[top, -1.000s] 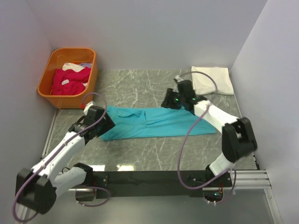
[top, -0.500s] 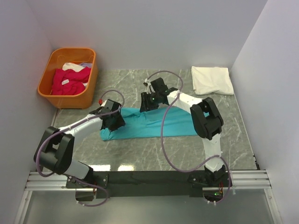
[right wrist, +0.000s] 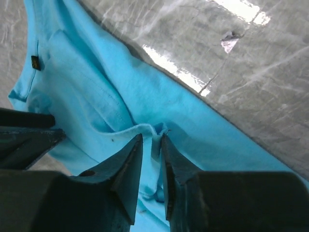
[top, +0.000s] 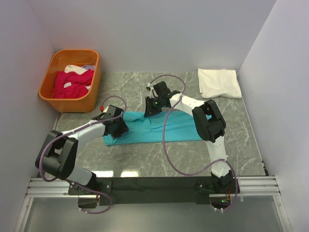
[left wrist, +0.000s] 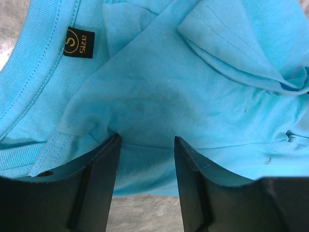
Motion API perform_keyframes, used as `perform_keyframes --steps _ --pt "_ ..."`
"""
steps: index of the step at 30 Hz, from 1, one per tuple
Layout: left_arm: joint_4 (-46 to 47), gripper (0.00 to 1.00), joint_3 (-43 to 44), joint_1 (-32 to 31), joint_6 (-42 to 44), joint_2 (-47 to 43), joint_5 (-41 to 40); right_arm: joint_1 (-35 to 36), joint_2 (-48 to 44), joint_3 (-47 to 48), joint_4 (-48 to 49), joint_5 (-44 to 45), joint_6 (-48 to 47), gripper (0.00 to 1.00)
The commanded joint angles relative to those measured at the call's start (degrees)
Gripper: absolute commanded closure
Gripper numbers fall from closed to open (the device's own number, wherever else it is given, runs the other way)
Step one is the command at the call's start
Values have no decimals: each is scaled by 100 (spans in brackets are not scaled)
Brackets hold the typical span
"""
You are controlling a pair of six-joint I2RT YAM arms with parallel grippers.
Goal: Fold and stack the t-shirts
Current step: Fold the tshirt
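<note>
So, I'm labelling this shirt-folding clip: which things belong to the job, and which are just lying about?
For the job:
- teal shirt
- white shirt
- pink shirts

Just lying about:
- orange basket, which holds the pink shirts and a bit of white cloth
- table

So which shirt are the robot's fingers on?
The turquoise cloth t-shirt spread mid-table; the folded white t-shirt lies far right, the magenta ones sit in the orange plastic basket.

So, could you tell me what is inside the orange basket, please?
Pink shirts fill most of the orange basket, with a bit of white cloth showing at the back. Whatever lies under the pink shirts, and the basket's floor, is covered.
</note>
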Motion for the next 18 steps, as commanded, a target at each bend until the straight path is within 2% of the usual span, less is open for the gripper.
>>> perform_keyframes --steps 1,9,13,18 --pt "-72 45 -207 33 -76 -9 -112 -95 76 97 288 165 373 73" --pt "-116 45 -242 42 -137 -132 -191 -737 -310 -932 1159 86 1657 78" --pt "-222 44 -146 42 -102 -246 -252 -764 -512 -1072 1151 42 1509 77" --pt "-468 33 144 42 -32 -571 -480 -790 -1161 -1284 950 340 1079 68"
